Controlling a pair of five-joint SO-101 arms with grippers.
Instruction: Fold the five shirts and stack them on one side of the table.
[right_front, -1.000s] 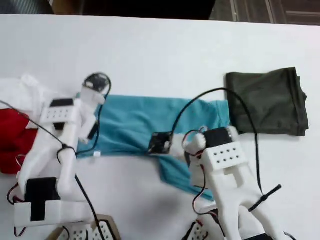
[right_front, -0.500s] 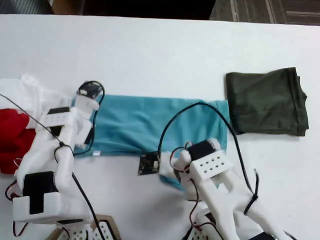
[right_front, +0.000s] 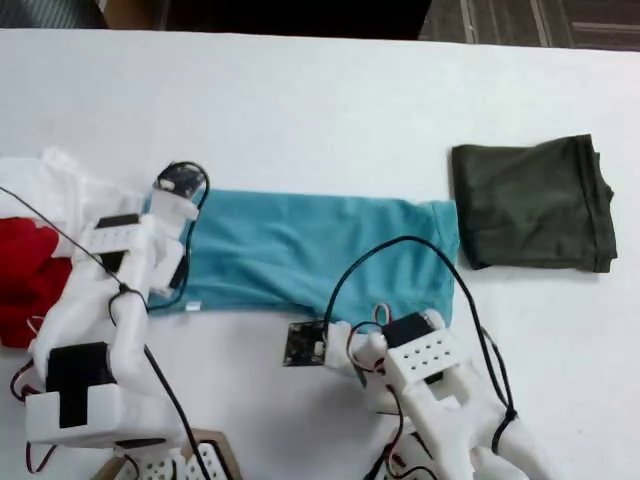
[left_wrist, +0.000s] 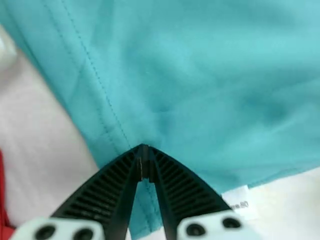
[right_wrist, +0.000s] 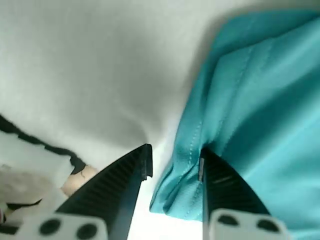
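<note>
Teal shirt (right_front: 310, 255) mid-fold: left gripper (left_wrist: 144, 152) clamps its hem, while right gripper (right_wrist: 174, 160) gapes beside its corner. Next, it probably needs to close on that corner.

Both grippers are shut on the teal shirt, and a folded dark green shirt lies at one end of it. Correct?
Only the left gripper is shut on the teal shirt. The right gripper is open, the shirt's hem between its jaws, as the right wrist view shows. The folded dark green shirt does lie at one end.
</note>
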